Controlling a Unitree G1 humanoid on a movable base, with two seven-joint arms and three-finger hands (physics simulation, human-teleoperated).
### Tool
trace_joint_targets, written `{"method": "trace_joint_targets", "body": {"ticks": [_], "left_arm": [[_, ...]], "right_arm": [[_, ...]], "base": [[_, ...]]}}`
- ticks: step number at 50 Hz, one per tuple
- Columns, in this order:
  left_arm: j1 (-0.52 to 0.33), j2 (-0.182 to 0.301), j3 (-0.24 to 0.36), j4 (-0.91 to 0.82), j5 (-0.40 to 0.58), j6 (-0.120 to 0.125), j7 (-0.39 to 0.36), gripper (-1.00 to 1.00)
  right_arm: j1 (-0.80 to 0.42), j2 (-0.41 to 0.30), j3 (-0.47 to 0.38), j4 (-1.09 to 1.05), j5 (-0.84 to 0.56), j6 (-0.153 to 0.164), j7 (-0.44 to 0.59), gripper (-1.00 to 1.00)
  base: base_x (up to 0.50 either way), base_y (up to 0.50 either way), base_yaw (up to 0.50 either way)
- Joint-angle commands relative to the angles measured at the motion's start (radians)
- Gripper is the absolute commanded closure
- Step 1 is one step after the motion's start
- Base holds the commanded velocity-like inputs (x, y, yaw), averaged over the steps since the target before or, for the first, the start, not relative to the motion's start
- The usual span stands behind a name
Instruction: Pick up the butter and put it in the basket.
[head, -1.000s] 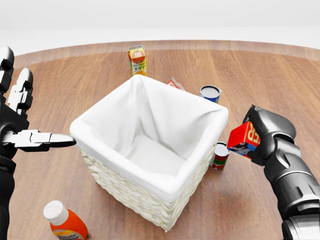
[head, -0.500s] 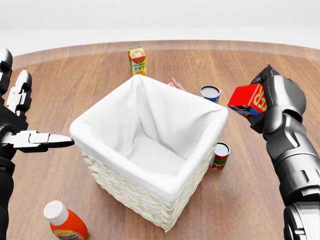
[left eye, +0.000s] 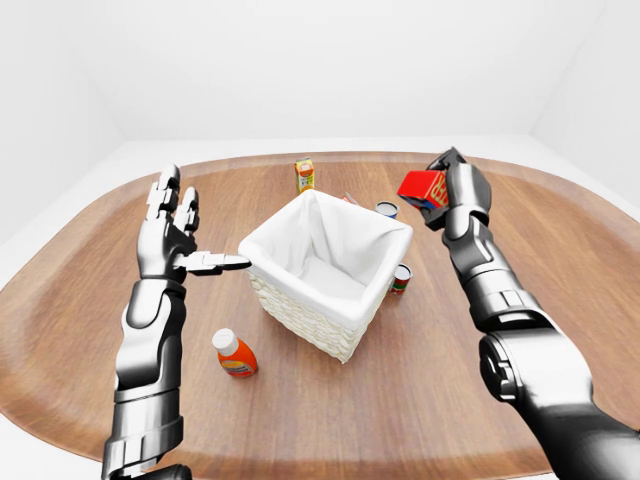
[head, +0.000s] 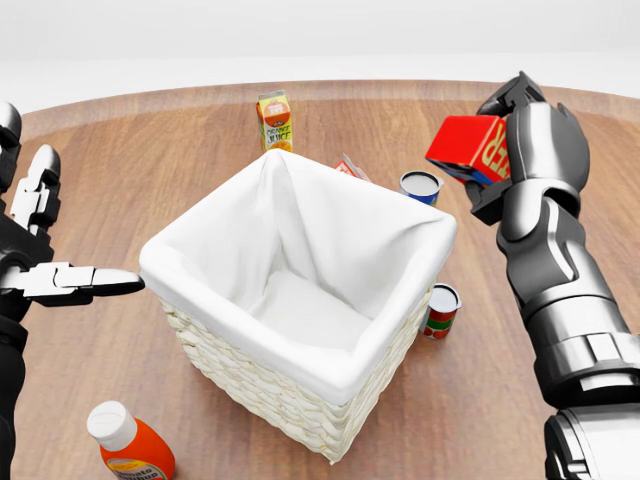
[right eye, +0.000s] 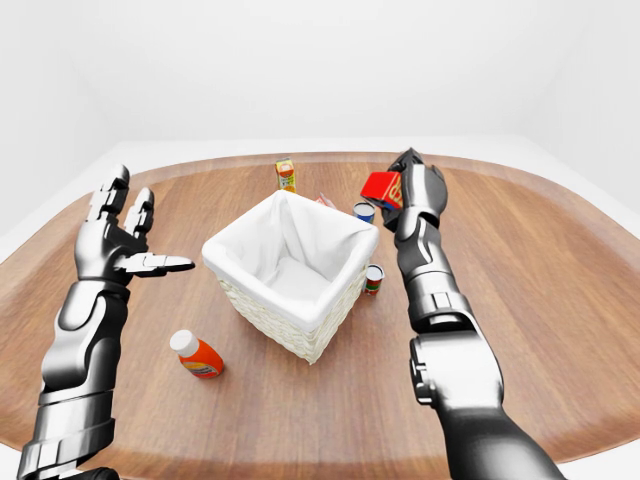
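Though partly hidden, butter (head: 468, 146) in raised right hand (head: 520, 150)

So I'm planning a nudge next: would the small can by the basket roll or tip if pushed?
The small can stands upright on the table, so a low push probably slides it. It looks squat, so tipping seems unlikely. If toppled, its round side would likely roll.
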Motion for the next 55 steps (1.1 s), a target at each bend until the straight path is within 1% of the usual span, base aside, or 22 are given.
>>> {"method": "trace_joint_targets", "body": {"ticks": [1, 15, 22, 24, 33, 36, 43, 52, 55], "left_arm": [[-0.001, 0.002, 0.001, 0.019, -0.004, 0.000, -0.002, -1.00], [0.008, 0.005, 0.006, 0.014, -0.015, 0.000, -0.002, -1.00], [0.005, 0.003, 0.005, 0.032, -0.015, 0.000, -0.002, -1.00], [0.011, 0.005, 0.009, 0.027, -0.019, 0.000, -0.003, -1.00], [0.010, 0.007, 0.010, 0.048, -0.023, 0.000, -0.006, -1.00], [0.011, 0.007, 0.010, 0.051, -0.024, 0.000, -0.007, -1.00], [0.007, 0.009, 0.010, 0.077, -0.025, 0.000, -0.010, -1.00], [0.002, 0.013, 0.010, 0.105, -0.028, 0.000, -0.014, -1.00], [0.000, 0.013, 0.009, 0.117, -0.028, 0.000, -0.016, -1.00]], "right_arm": [[0.006, 0.043, 0.011, -0.148, -0.023, 0.000, -0.023, 1.00], [0.044, 0.113, 0.028, -0.284, -0.063, 0.000, -0.016, 1.00], [0.068, 0.164, 0.044, -0.369, -0.078, 0.000, -0.004, 1.00], [0.078, 0.188, 0.055, -0.396, -0.088, 0.000, -0.009, 1.00], [0.109, 0.227, 0.055, -0.450, -0.084, 0.000, -0.053, 1.00], [0.106, 0.240, 0.055, -0.447, -0.069, 0.000, -0.077, 1.00], [0.110, 0.261, 0.060, -0.450, -0.030, 0.000, -0.095, 1.00], [0.076, 0.278, 0.056, -0.344, 0.047, 0.000, -0.165, 1.00], [0.070, 0.281, 0.058, -0.323, 0.067, 0.000, -0.172, 1.00]], "base": [[0.00, 0.00, 0.00], [0.00, 0.00, 0.00], [0.00, 0.00, 0.00], [0.00, 0.00, 0.00], [0.00, 0.00, 0.00], [0.00, 0.00, 0.00], [0.00, 0.00, 0.00], [0.00, 0.00, 0.00], [0.00, 0.00, 0.00]]}}
